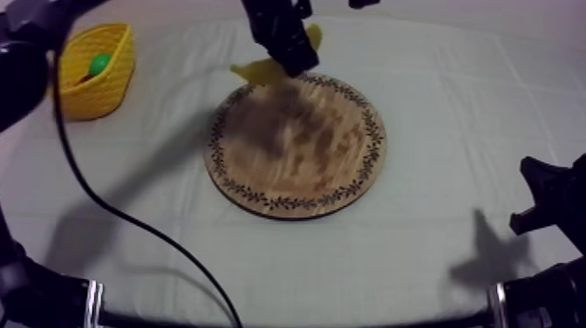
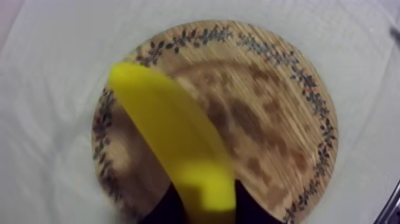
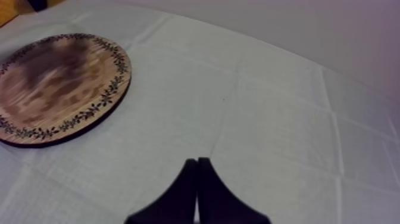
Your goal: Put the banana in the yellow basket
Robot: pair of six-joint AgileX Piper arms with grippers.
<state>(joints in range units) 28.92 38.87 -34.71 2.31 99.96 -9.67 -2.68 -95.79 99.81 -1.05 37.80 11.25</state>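
My left gripper [image 1: 292, 59] hangs over the far rim of the round wooden board [image 1: 296, 144], shut on the yellow banana [image 1: 262, 71]. The left wrist view has the banana [image 2: 172, 140] clamped between the two black fingers [image 2: 163, 208], lifted above the board [image 2: 280, 119]. The yellow basket [image 1: 96, 70] stands at the far left of the table with a green fruit [image 1: 100, 63] inside. My right gripper [image 1: 545, 196] rests low at the right side; its fingers [image 3: 196, 190] lie together as a narrow wedge over the cloth, with the board [image 3: 56, 86] farther off.
Grey-white cloth [image 1: 471, 113] covers the table all round the board. A black cable [image 1: 113, 205] runs across the cloth at the left, between the basket and the front edge.
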